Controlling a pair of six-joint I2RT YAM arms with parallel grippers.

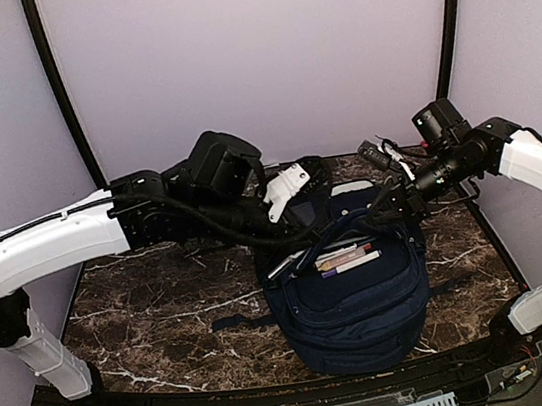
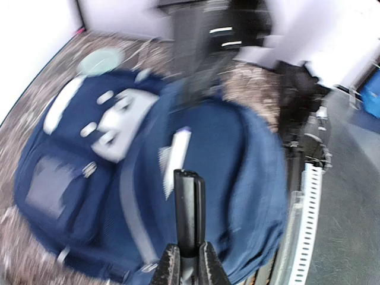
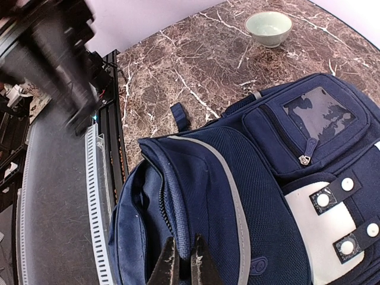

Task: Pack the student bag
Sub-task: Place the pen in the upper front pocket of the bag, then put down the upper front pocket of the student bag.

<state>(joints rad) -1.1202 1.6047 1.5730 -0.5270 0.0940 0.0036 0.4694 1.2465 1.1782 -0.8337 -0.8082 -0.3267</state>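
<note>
Navy student bag (image 1: 357, 312) sat on the marble table (image 1: 165, 309), a little toward 3 o'clock of the centre in the top view; its unzipped mouth lay at the 12 o'clock end of its outline, and markers (image 1: 347, 255) already showed inside. The right gripper (image 3: 184, 250) reached in from 2 o'clock with its jaws pressed together on the fabric rim of the opening, apparently to hold the mouth spread and steady. The left gripper (image 2: 189, 256) came over from 10 o'clock and pinched a dark, slim pen above the bag, probably so it could drop in beside the markers. A pale green bowl (image 3: 268, 27) stood at 1 o'clock in the right wrist view, beyond the front pockets and not touching the bag.
</note>
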